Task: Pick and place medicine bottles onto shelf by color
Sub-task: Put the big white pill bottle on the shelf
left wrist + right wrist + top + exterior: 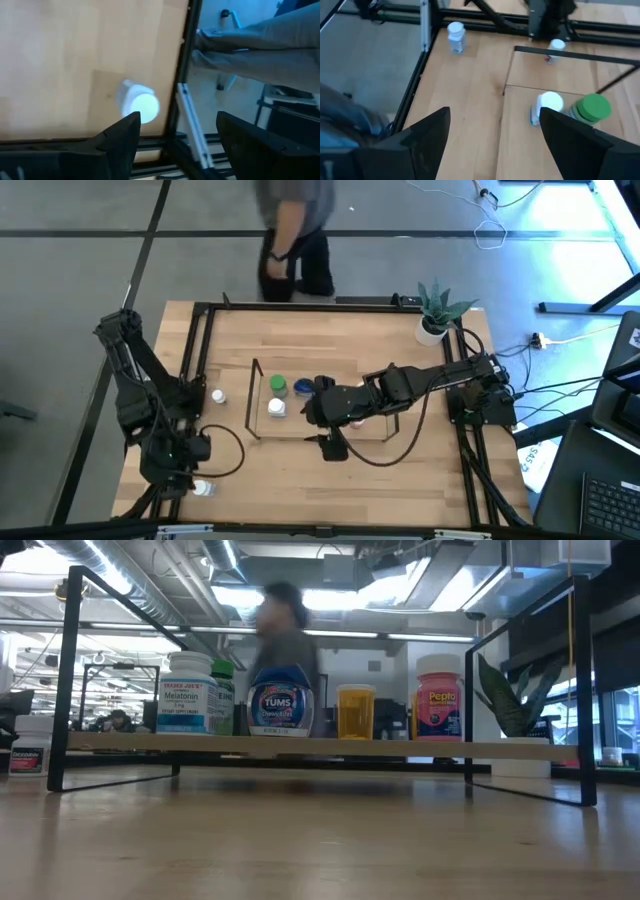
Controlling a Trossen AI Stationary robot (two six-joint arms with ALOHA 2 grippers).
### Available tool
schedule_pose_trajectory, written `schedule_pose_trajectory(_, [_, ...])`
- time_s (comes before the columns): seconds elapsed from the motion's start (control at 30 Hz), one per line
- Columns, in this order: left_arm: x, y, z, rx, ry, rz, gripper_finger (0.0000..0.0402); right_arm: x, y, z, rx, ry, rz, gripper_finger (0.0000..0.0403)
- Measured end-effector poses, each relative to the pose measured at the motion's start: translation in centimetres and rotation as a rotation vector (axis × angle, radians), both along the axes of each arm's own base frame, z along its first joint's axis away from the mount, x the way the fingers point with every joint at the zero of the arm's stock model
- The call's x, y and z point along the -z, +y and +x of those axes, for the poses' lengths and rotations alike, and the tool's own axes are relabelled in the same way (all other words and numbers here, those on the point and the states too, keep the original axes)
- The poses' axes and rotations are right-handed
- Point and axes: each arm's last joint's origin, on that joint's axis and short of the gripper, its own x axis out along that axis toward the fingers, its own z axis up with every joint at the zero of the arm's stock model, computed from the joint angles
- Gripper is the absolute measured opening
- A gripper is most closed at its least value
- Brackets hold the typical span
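Wooden and pale, the table [300,465] is edged by a black metal frame [196,340]. At its middle stands the low dark wire shelf with a light wood board [256,402], the landmark for all else.

Reaching over the shelf from the potted-plant side is the dark right arm, and its right gripper [492,145] hangs above the board with the jaws standing wide apart and nothing between them. Off the shelf's other end, at the table's near corner, the left gripper [177,142] points down at the table with its jaws also apart and empty.

A person in dark clothes [295,235] stands beyond the table's far edge. A green plant in a white pot [436,312] sits at the far corner past the shelf.

On the shelf, seen from table height, five bottles stand upright in a row: a white-capped melatonin bottle [187,693], a green-capped bottle [222,697] just behind it, a blue-labelled antacid bottle [280,702], a clear orange bottle [355,711] and a pink bottle [439,697].

Off the shelf, a small white-capped bottle [217,396] stands on the table just beside the shelf's left end, and another white bottle [204,488] stands near the left gripper.
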Motion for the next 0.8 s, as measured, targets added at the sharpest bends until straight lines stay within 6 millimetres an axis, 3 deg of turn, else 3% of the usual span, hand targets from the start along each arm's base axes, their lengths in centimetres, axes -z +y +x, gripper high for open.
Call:
schedule_pose_trajectory(0.13, [0.6, -1.0, 0.4, 0.005, 0.004, 0.001, 0.0255, 0.0, 0.7, -0.2, -0.041, -0.01, -0.022, 0.0307])
schedule_pose_trajectory(0.4, [2.0, -2.7, -0.2, 0.207, -0.053, 0.117, 0.0255, -0.4, 1.6, -0.2, -0.052, -0.057, -0.014, 0.0307])
schedule_pose_trajectory(0.8, [4.7, -5.0, -0.6, 0.246, -0.034, 0.249, 0.0251, -0.5, 1.3, -0.1, 0.018, -0.073, -0.039, 0.0307])
